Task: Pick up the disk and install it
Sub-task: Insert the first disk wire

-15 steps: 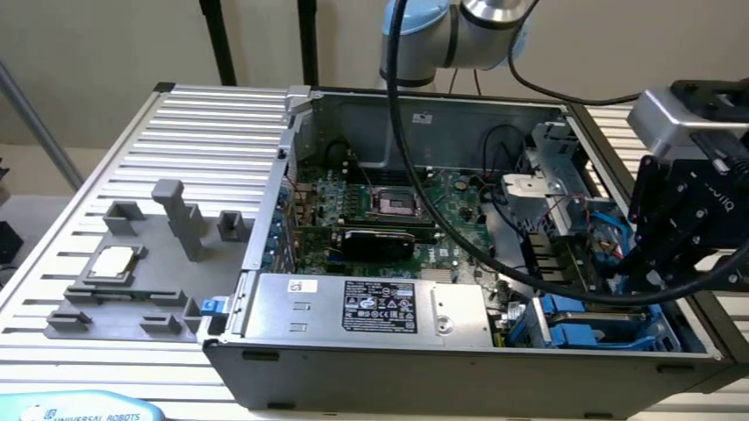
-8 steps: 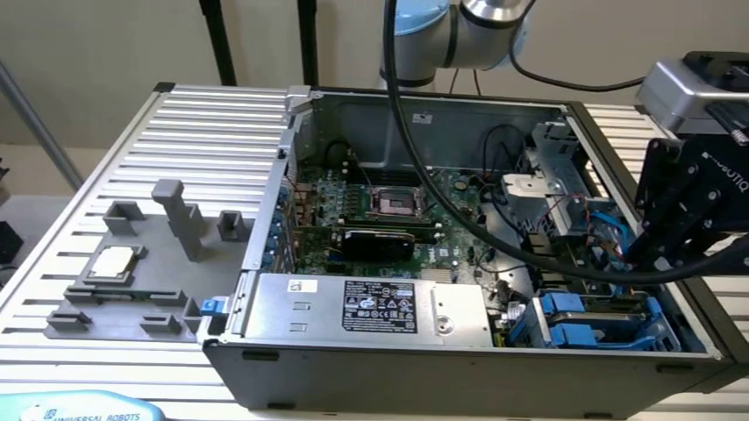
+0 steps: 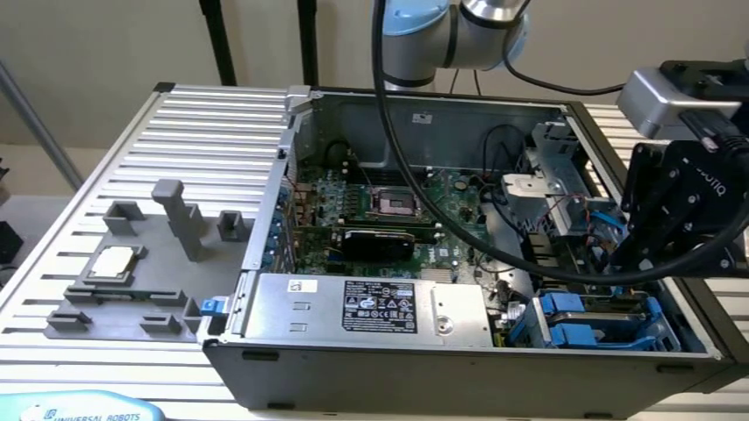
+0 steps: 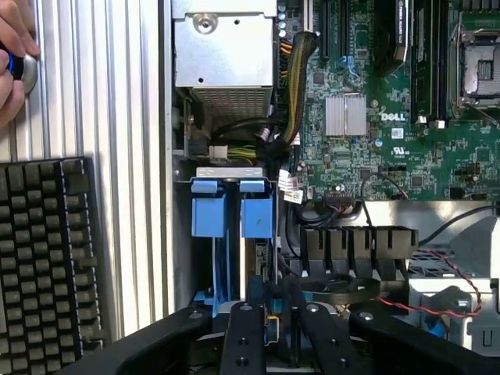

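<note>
The end effector [image 4: 275, 336] hangs low over the near corner of an open computer case [image 3: 468, 360], at the exterior view's right; whether it is spread or pinching anything I cannot tell, since its tip sits down among the parts of the drive bay.

The disk [image 4: 256, 217] stands on edge in that bay, seen by its bright blue carrier; its length runs from the blue tab straight in under the end effector; contact cannot be made out. A second blue carrier [image 4: 209, 215] stands just beside it, on the side nearer the case wall.

Inside the case, a green motherboard [image 3: 433, 206] lies flat on the floor; a silver power supply [image 3: 374, 307] with a black label fills the near edge, between the bay and the case's other corner; black and coloured cables [image 4: 293, 86] run between it and the board.

The case rests on a slatted metal worktop [image 3: 210, 123]; at the exterior view's left a grey fixture [image 3: 175, 224] holds a small square chip [image 3: 111, 261], well apart from the case. In the wrist view a black keyboard [image 4: 43, 258] lies on the slats beside the case; a person's hand [image 4: 14, 55] rests at the frame's edge, closed round a rounded silver and blue thing.
</note>
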`<state>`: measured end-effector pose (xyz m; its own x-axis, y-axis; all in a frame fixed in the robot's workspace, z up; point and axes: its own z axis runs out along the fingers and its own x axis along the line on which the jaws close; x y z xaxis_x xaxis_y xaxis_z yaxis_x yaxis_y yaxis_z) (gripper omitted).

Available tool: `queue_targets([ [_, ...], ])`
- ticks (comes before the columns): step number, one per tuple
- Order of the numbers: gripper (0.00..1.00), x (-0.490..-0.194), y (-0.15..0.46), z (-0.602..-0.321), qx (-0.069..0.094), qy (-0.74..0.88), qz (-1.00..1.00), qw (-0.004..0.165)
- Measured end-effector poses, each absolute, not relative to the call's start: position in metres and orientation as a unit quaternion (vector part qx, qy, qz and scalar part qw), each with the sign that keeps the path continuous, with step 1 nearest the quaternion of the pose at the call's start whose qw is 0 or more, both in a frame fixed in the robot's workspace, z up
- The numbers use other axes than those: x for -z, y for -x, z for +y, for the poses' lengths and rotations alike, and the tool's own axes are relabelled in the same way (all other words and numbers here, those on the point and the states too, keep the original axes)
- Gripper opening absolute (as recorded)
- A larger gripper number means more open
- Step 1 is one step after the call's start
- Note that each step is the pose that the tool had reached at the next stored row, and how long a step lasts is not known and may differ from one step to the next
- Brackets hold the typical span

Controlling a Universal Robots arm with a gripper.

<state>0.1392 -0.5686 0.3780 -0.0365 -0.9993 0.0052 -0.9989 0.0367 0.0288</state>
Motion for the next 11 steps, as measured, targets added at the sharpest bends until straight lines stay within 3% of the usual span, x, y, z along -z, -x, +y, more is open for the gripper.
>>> queue_targets([
  [11, 0.25, -0.365, -0.139, -0.563, 0.008, -0.694, -0.720, 0.012],
])
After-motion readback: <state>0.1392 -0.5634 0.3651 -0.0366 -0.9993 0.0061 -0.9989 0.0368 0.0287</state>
